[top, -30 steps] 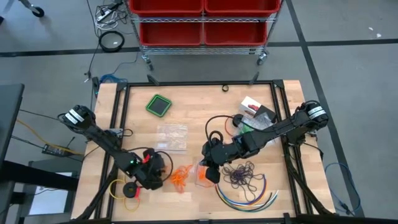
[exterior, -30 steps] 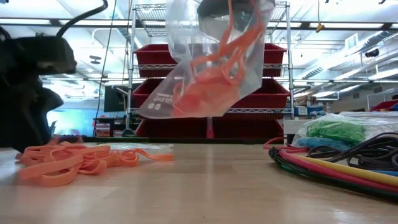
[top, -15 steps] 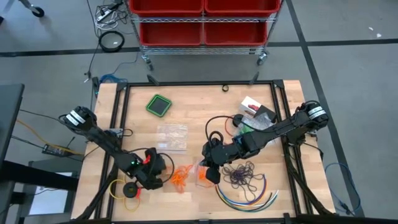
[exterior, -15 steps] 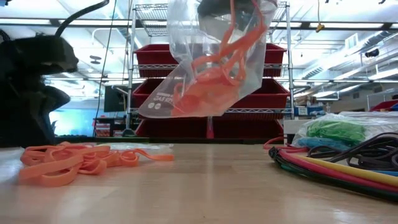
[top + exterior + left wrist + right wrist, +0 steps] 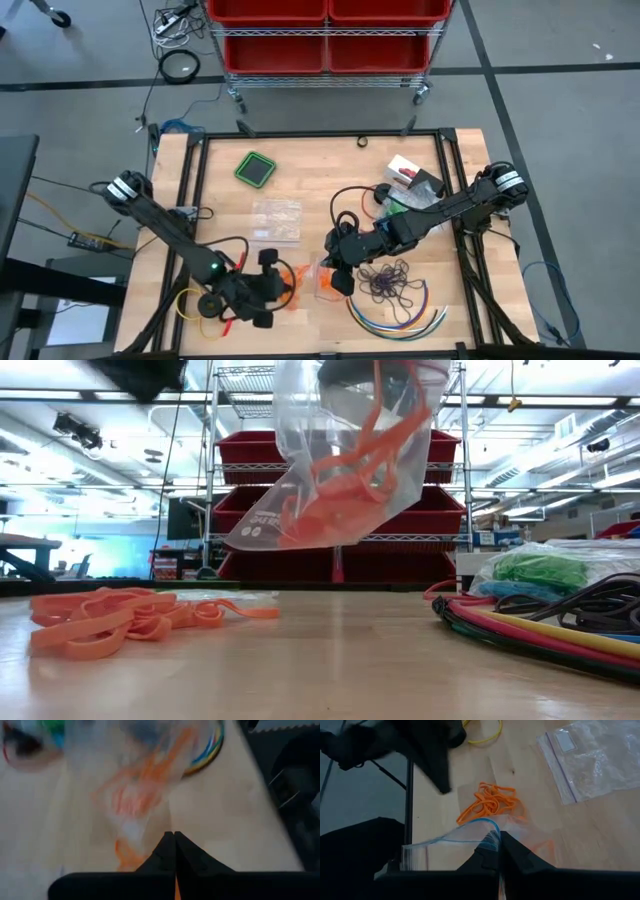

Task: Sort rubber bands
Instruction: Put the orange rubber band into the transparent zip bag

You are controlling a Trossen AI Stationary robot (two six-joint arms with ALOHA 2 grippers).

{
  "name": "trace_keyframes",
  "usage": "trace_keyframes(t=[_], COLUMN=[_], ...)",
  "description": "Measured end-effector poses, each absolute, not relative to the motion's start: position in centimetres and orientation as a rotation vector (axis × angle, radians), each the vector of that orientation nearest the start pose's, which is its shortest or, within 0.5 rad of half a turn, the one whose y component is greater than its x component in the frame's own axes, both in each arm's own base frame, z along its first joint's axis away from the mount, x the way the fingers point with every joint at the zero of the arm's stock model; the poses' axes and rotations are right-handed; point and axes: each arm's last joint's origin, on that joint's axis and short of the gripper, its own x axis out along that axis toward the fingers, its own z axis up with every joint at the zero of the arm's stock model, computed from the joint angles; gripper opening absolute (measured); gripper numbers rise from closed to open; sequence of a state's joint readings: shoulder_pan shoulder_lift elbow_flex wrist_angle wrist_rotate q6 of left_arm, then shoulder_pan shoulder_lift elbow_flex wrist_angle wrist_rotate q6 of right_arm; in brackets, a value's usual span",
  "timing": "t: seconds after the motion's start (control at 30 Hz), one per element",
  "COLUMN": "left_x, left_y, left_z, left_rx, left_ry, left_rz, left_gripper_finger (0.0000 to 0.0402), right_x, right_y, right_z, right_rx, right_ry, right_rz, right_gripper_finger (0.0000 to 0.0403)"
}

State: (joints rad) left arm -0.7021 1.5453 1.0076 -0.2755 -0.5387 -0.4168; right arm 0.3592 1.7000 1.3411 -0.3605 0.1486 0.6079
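The low view showed the clear plastic bag (image 5: 340,460) hanging above the table, thin orange rubber bands (image 5: 350,480) inside. The right gripper (image 5: 335,272) pinched its rim shut. A loose orange pile (image 5: 490,804) lay on pale wood just beside the left gripper (image 5: 283,285), whose fingers (image 5: 165,855) met, holding nothing.

Even, bright overhead light falls from ceiling strip fixtures (image 5: 560,400), which glare white toward two o'clock in the low view. The clear bag (image 5: 345,455) glints against that backlight. Shadows on the table (image 5: 310,190) are soft and short. The left wrist view is heavily motion-blurred; the orange rubber bands (image 5: 135,800) smear into streaks. The cables (image 5: 540,630) at four o'clock sit out of focus.
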Motion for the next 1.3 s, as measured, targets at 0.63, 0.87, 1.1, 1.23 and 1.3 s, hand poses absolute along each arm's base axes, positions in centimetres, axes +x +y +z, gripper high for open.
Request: trace_keyframes(t=[0.63,0.87,1.1,1.23,1.3], left_x=[24.6,24.2,24.1,24.1,24.1], left_y=[-20.0,-19.5,-19.4,-19.4,-19.4], left_z=[17.5,13.3,13.4,15.2,16.3], left_rx=[0.06,0.038,0.027,0.0,-0.014], left_ry=[0.999,1.073,1.065,1.028,0.996], left_rz=[0.04,0.097,0.093,0.066,0.046], left_gripper_finger=[0.0116,0.0115,0.0036,0.0011,0.0018], right_x=[35.4,35.4,35.4,35.4,35.4], right_y=[13.0,13.0,13.0,13.0,13.0], right_z=[27.2,27.2,27.2,27.2,27.2], right_rx=[0.393,0.393,0.393,0.393,0.393], right_ry=[0.726,0.725,0.726,0.726,0.726], right_rz=[-0.021,-0.022,-0.023,-0.023,-0.024], right_gripper_finger=[0.0,0.0,0.0,0.0,0.0])
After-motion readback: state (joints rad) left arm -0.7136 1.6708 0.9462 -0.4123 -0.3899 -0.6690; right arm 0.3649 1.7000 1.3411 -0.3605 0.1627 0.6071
